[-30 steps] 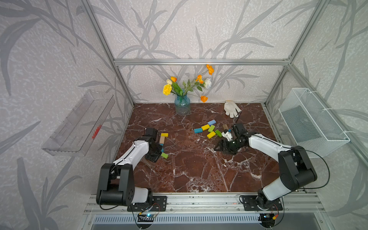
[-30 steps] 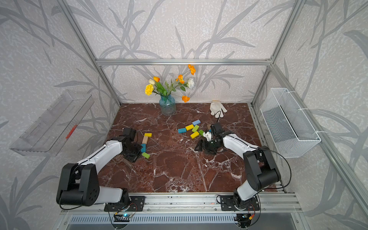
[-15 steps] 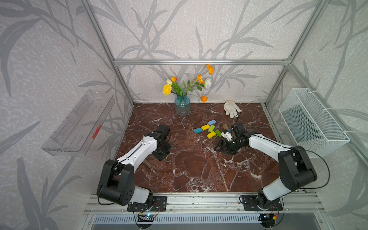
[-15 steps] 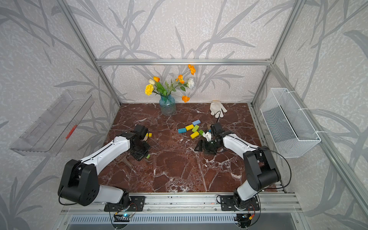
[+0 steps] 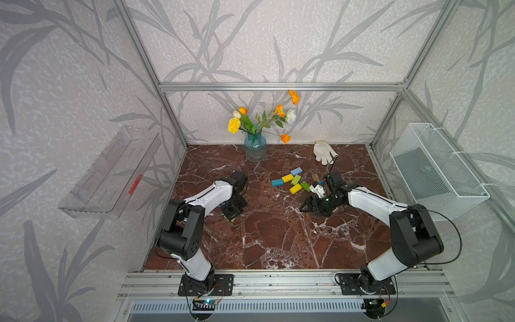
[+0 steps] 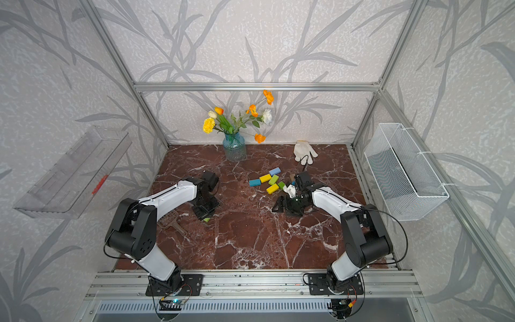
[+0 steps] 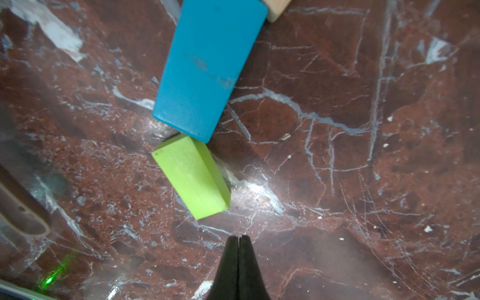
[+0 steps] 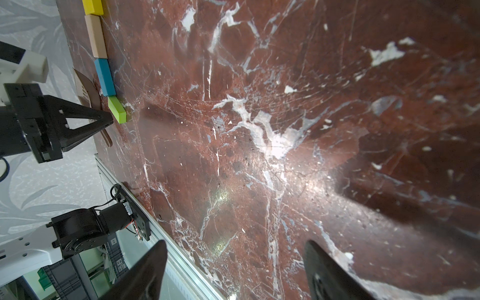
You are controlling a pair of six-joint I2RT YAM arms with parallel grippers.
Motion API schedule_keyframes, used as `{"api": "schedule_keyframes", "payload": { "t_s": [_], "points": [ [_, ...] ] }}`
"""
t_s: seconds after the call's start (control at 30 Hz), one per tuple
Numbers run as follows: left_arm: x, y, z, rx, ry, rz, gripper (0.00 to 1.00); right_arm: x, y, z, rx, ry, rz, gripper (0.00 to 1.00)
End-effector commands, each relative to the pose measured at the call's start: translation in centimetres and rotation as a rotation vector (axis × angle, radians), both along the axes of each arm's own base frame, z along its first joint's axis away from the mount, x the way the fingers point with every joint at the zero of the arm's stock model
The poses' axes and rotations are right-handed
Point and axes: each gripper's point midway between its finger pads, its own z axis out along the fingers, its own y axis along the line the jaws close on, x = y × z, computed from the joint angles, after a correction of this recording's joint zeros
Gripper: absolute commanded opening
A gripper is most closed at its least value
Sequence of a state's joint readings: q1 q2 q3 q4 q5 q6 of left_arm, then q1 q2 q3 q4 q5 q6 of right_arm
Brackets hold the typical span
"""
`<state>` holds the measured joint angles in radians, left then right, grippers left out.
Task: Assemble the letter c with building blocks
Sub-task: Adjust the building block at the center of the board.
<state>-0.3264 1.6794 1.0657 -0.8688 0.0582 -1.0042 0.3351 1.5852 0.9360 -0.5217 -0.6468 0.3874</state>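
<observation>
In the right wrist view, the letter c shows as a line of building blocks laid end to end: yellow (image 8: 92, 6), tan (image 8: 96, 36), teal (image 8: 104, 78), with a lime block (image 8: 117, 109) angled at its end. My left gripper (image 7: 238, 237) is shut and empty, its tip just short of the lime block (image 7: 191, 176), which meets the teal block (image 7: 207, 65). In both top views my left arm covers this line; only a lime sliver (image 5: 232, 220) shows. Loose building blocks (image 5: 291, 179) lie mid-table. My right gripper (image 8: 235, 242) stands open and empty over bare marble, beside them (image 6: 278, 207).
A brown slotted scoop (image 6: 171, 220) lies left of the line of blocks. A blue vase with flowers (image 5: 255, 146) and a white glove (image 5: 323, 152) stand at the back. A wire basket (image 5: 434, 170) hangs on the right wall and a clear shelf (image 5: 111, 172) on the left wall.
My left arm has swung rightwards over the line of blocks, which showed in the top views a second ago and is now covered. The right arm has stayed still.
</observation>
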Motion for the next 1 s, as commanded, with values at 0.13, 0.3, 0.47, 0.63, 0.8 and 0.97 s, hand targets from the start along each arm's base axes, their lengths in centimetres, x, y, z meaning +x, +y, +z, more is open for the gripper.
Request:
{"api": "schedule_keyframes", "payload": {
  "t_s": [0.13, 0.3, 0.47, 0.63, 0.8, 0.97],
  "points": [
    [-0.5, -0.3, -0.7, 0.003, 0.048, -0.065, 0.0, 0.3, 0.5, 1.1, 0.016, -0.025, 0.019, 0.82],
    [-0.8, -0.3, -1.3, 0.009, 0.073, -0.084, 0.0, 0.5, 0.6, 1.2, 0.02, -0.022, 0.013, 0.82],
    [-0.8, -0.3, -1.9, 0.013, 0.09, -0.091, 0.0, 0.4, 0.6, 1.2, 0.019, -0.021, 0.014, 0.82],
    [-0.7, -0.4, -2.3, 0.012, 0.098, -0.096, 0.0, 0.4, 0.6, 1.2, 0.019, -0.021, 0.015, 0.82],
    [-0.2, -0.3, -2.4, 0.018, 0.105, -0.105, 0.0, 0.4, 0.5, 1.2, 0.018, -0.021, 0.015, 0.82],
    [0.4, 0.2, -2.3, 0.033, 0.107, -0.107, 0.0, 0.2, 0.5, 1.1, 0.016, -0.018, 0.019, 0.82]
  ]
}}
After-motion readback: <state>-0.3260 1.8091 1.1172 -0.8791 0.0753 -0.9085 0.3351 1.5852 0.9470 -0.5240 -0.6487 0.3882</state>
